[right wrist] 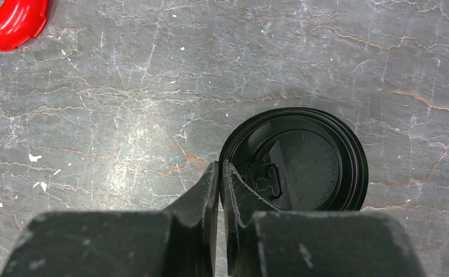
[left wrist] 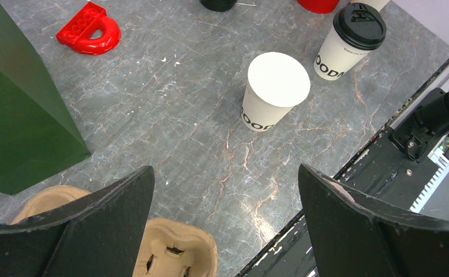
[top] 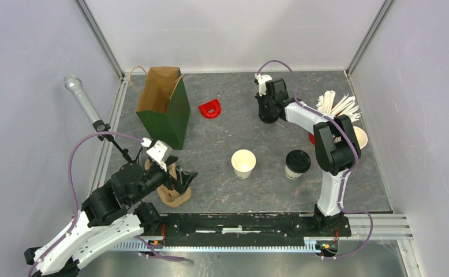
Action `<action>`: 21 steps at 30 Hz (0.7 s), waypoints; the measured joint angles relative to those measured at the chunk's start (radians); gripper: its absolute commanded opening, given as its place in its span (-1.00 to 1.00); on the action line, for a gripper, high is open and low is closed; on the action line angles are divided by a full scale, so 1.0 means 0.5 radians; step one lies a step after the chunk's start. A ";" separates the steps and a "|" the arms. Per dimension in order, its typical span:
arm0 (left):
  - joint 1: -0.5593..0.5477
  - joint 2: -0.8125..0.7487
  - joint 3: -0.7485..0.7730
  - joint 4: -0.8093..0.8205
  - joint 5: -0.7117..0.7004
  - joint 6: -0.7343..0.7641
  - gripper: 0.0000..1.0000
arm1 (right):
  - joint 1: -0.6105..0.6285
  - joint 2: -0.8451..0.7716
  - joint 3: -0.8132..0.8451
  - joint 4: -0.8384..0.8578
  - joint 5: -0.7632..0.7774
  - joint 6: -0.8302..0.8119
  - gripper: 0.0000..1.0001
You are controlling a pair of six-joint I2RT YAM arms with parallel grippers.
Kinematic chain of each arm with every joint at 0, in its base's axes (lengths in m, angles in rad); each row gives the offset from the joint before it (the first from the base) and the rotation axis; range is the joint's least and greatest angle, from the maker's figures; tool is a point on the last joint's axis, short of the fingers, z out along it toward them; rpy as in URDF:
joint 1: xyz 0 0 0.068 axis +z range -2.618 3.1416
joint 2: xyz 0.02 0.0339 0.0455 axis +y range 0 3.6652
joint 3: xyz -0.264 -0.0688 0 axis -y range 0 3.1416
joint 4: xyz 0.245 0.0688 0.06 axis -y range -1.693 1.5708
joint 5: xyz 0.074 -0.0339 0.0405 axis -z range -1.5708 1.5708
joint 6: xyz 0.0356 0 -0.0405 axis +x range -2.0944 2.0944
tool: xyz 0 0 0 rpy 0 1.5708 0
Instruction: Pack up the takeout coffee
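One takeout coffee cup [top: 297, 164], cream with a black lid, stands right of centre; it also shows in the left wrist view [left wrist: 354, 41]. A lidless cream cup [top: 243, 163] stands to its left, also in the left wrist view [left wrist: 275, 91]. My right gripper [top: 266, 111] is at the back, shut on the rim of a loose black lid [right wrist: 303, 161]; the fingertips [right wrist: 212, 173] pinch its left edge. My left gripper [top: 182, 178] is open and empty [left wrist: 225, 173] above a brown pulp cup carrier [top: 173, 195], which shows between its fingers [left wrist: 176, 254].
A green paper bag [top: 165, 107] stands open at the back left, near the carrier [left wrist: 20, 115]. A red plastic piece [top: 210, 108] lies beside it. A red cup of white sticks [top: 337, 107] and a stack of lidless cups [top: 361, 137] stand at the right. A microphone stand [top: 86, 107] is at the left.
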 measured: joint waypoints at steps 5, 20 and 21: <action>0.000 -0.001 0.000 0.000 -0.001 0.000 1.00 | 0.000 -0.001 0.002 0.001 0.000 0.006 -1.00; 0.000 0.000 0.000 0.000 0.006 0.000 1.00 | -0.023 -0.088 -0.002 0.005 -0.010 0.006 -1.00; 0.000 0.000 0.000 0.000 0.007 0.000 1.00 | -0.026 -0.106 -0.003 0.008 -0.011 0.007 -1.00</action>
